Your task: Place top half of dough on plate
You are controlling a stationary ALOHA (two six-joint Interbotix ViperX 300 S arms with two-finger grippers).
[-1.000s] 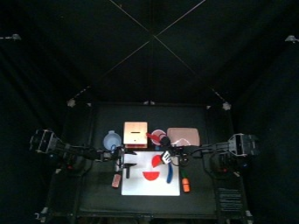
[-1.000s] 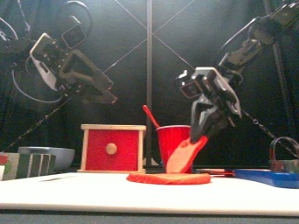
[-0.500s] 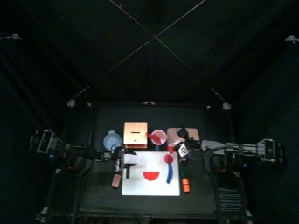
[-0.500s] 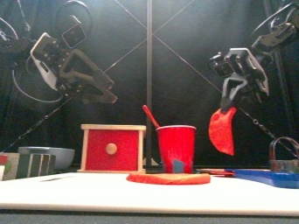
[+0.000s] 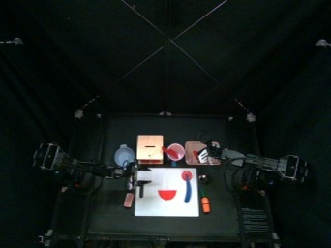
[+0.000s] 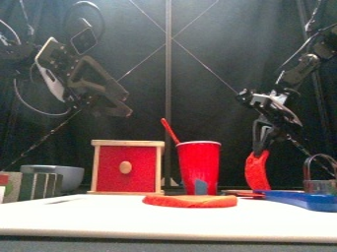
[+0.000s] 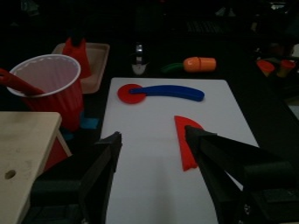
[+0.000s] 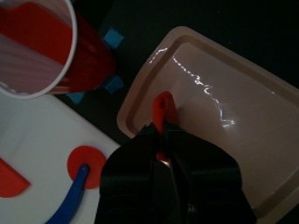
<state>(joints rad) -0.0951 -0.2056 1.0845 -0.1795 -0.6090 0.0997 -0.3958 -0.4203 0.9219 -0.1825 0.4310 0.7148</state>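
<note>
My right gripper (image 6: 267, 128) is shut on the top half of dough (image 6: 257, 169), a flat red half-disc that hangs down from the jaws. In the right wrist view the dough (image 8: 163, 107) shows edge-on just above the pale pink plate (image 8: 228, 92), near its edge by the red cup (image 8: 47, 52). In the top view the right gripper (image 5: 211, 154) is over the plate (image 5: 198, 152). The matching red half-disc (image 5: 165, 196) lies on the white mat (image 5: 153, 207). My left gripper (image 7: 158, 175) is open and empty, held above the mat's left side.
A tan block (image 5: 149, 147) stands left of the red cup (image 5: 175, 151). A blue-handled tool with a red round end (image 7: 163, 92) lies on the mat. A small orange object (image 7: 198, 64) lies beyond the mat. The tool's blue handle (image 6: 301, 200) is at the right.
My right gripper has lifted the dough half off the mat, carried it to the right and lowered it over the plate. The left arm has not moved.
</note>
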